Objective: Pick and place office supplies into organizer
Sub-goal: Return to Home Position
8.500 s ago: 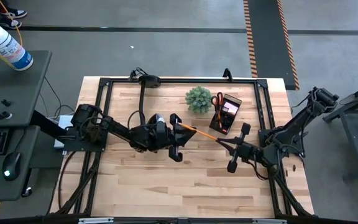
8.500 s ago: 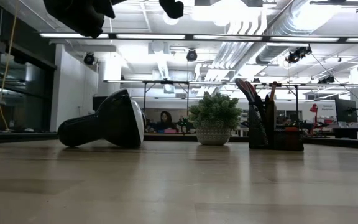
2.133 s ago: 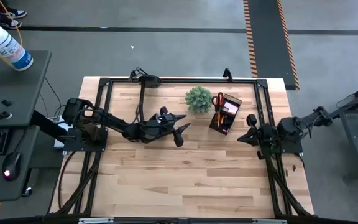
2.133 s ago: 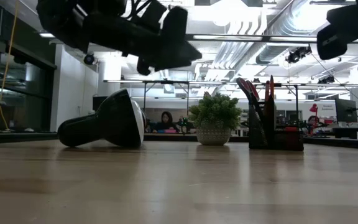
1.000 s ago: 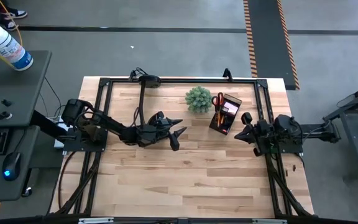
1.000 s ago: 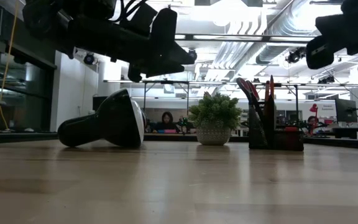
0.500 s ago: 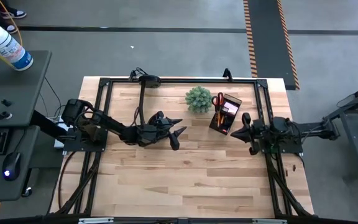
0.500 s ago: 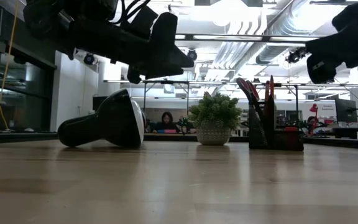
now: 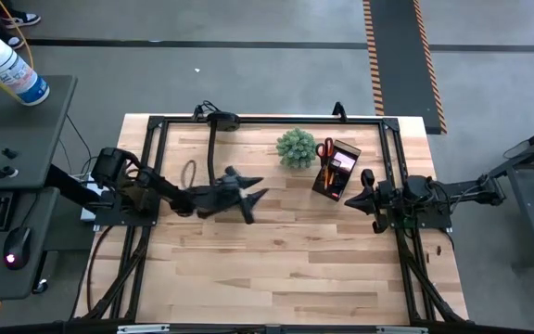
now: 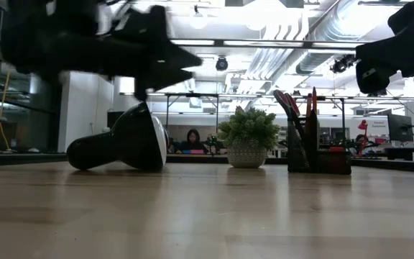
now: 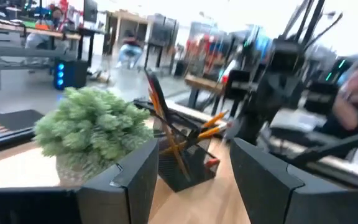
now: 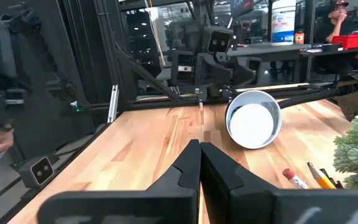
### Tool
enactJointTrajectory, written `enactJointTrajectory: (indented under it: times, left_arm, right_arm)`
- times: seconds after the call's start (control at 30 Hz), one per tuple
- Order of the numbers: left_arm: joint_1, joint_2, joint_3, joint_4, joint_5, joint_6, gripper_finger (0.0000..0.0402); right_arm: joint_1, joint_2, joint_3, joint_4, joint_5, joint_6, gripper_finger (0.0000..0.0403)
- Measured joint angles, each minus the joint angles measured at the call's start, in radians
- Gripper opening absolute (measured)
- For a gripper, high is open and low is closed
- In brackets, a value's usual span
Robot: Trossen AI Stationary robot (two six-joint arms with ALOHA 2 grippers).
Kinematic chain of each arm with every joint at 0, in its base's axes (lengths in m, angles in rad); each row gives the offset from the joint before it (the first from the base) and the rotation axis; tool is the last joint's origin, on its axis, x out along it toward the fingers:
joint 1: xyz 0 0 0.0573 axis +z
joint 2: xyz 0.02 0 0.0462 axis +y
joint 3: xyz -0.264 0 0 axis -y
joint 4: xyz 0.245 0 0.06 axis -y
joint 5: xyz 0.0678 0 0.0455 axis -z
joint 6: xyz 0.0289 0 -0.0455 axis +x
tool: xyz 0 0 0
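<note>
The black organizer (image 9: 336, 171) stands at the table's far right, beside the green plant (image 9: 296, 147). Red-handled scissors (image 9: 325, 149), orange pencils (image 11: 211, 129) and a pink pad (image 9: 345, 162) stick up out of it. My left gripper (image 9: 251, 199) hovers open above the table's middle, left of the organizer, with nothing between its fingers (image 11: 135, 180). My right gripper (image 9: 363, 193) hangs shut and empty just right of the organizer, above the table (image 10: 379, 66). In the right wrist view its fingertips (image 12: 199, 155) meet.
A black desk lamp lies on its side, its round white-faced head (image 12: 253, 119) on the table under my left arm and its base (image 9: 221, 119) at the far edge. Bare wood (image 9: 286, 269) fills the near half. A black frame (image 9: 392, 139) borders the table.
My left gripper has swung quickly toward the table's left edge, away from the organizer, and has opened. My right gripper has tipped down a little beside the organizer and stays shut.
</note>
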Motion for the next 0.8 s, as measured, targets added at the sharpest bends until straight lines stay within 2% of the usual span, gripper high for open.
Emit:
enactJointTrajectory:
  times: [0.13, 0.33, 0.5, 0.63, 0.8]
  left_arm:
    - [0.0, 0.0, -0.154, 0.262, 0.034, -0.02, 0.0188]
    - [-0.023, -0.098, -0.274, 0.261, 0.08, -0.002, 0.0176]
    - [-0.062, -0.262, -0.365, 0.258, 0.091, 0.094, 0.0142]
    - [-0.057, -0.365, -0.439, 0.251, 0.196, 0.111, 0.0113]
    - [-0.058, -0.441, -0.475, 0.202, 0.269, 0.141, 0.0067]
  right_arm:
    - [0.0, 0.0, 0.0, 0.0, 0.0, 0.0, 0.0]
    - [0.0, 0.002, 0.0, -0.001, 0.003, 0.0, 0.0]
    - [-0.001, 0.004, 0.0, -0.001, 0.018, 0.023, 0.0]
    - [-0.001, 0.007, -0.001, -0.002, 0.019, 0.026, 0.0001]
    - [-0.001, 0.008, -0.001, -0.002, 0.019, 0.026, 0.0001]
